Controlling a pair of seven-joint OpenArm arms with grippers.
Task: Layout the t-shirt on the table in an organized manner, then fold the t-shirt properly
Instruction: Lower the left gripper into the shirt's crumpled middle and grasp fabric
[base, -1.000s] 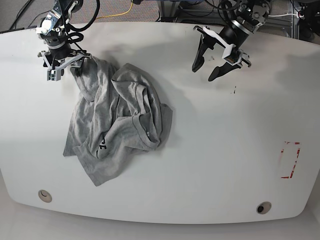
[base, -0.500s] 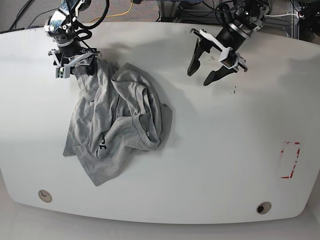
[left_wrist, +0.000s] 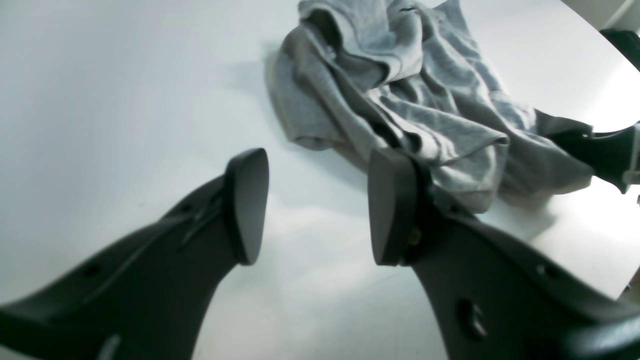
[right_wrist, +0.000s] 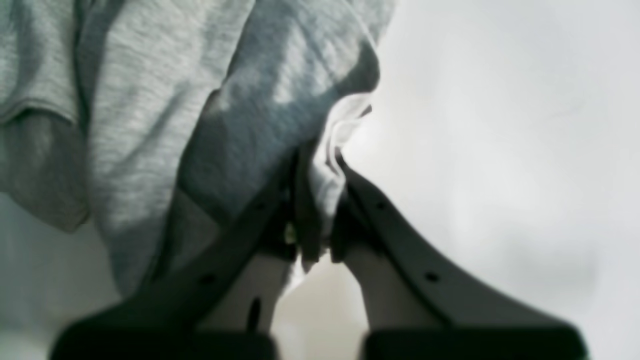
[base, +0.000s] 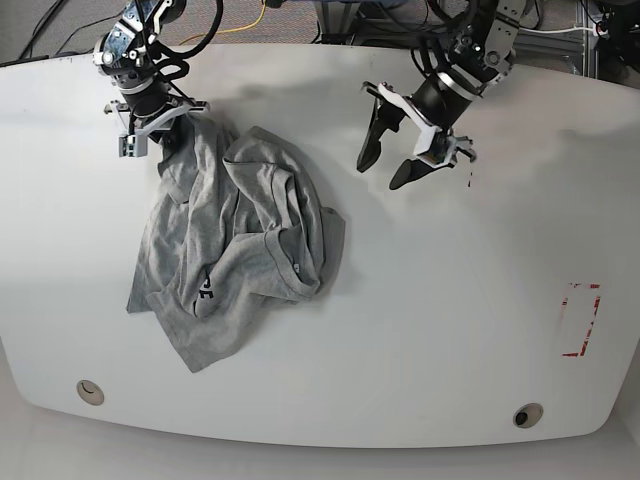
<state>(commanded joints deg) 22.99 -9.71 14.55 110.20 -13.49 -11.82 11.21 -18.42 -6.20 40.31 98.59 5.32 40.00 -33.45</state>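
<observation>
Base view shows the crumpled t-shirt on the bench, its far edge pinched by the right hand, while the left hand hangs spread wide beside it.

Heather-grey t-shirt, black lettering; glossy white table, red dashed mark.

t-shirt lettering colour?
Black, on the light heather-grey t-shirt; the lettering shows best in the base view.
</observation>
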